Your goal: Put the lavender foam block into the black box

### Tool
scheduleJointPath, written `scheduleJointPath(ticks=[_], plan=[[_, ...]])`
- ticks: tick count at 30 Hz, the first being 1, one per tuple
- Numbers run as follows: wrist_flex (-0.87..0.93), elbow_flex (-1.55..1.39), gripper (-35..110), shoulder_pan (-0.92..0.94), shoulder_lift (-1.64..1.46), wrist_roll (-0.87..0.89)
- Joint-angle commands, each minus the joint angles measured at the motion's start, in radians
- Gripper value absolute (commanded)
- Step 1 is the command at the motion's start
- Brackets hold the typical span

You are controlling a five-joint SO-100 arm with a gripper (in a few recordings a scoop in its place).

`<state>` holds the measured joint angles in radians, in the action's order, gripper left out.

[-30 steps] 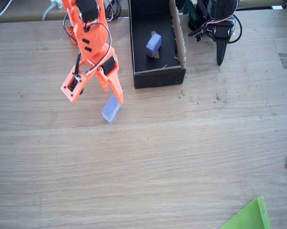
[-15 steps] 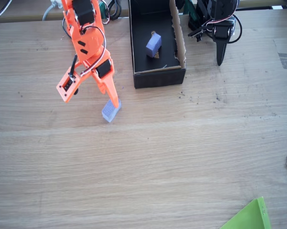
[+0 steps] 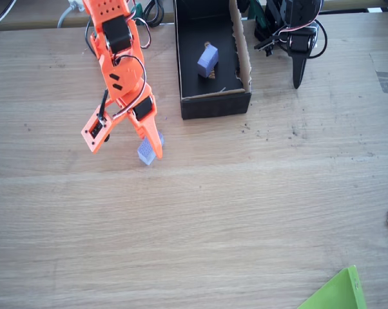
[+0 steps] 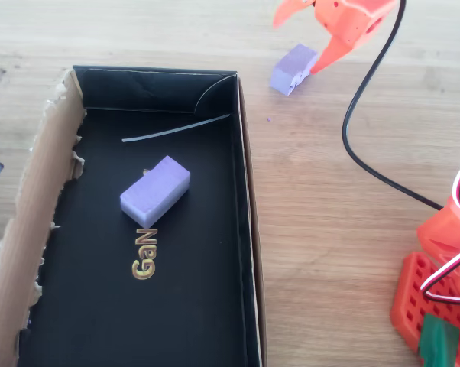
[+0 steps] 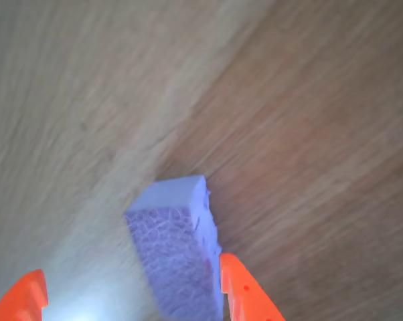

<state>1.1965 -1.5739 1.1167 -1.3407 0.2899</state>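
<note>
Fingers: mine, orange, spread apart, one tip (image 5: 245, 291) just beside the block's side and the other (image 5: 21, 304) well clear of it; whether the near tip truly touches the foam I cannot tell. Gripper (image 3: 126, 138) sits low over the table.

Table (image 3: 245, 212): pale wood, long grain, light scuffs and dark specks near the box; blurred in the wrist view.

Black box (image 4: 245, 229): shallow, black floor, one torn raw brown cardboard wall, standing near my arm's base.

Second lavender block (image 4: 155, 192): lying on the box floor beside gold lettering.

Lavender foam block (image 3: 149, 149): on the bare table outside the box, near its corner, between my open fingers; finely textured pale face up in the wrist view (image 5: 178, 254).

Green sheet corner (image 3: 336, 293): at the table's edge.
</note>
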Motion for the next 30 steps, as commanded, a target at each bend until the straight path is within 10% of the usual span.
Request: scheduleJointPath(ticks=[1,23,30], plan=[[-0.018,0.002,33,0.005,-0.008,0.021],[-0.058,0.02,0,0.006,0.021,0.117],[0.192,0.043,0,-0.055,-0.258,0.067]])
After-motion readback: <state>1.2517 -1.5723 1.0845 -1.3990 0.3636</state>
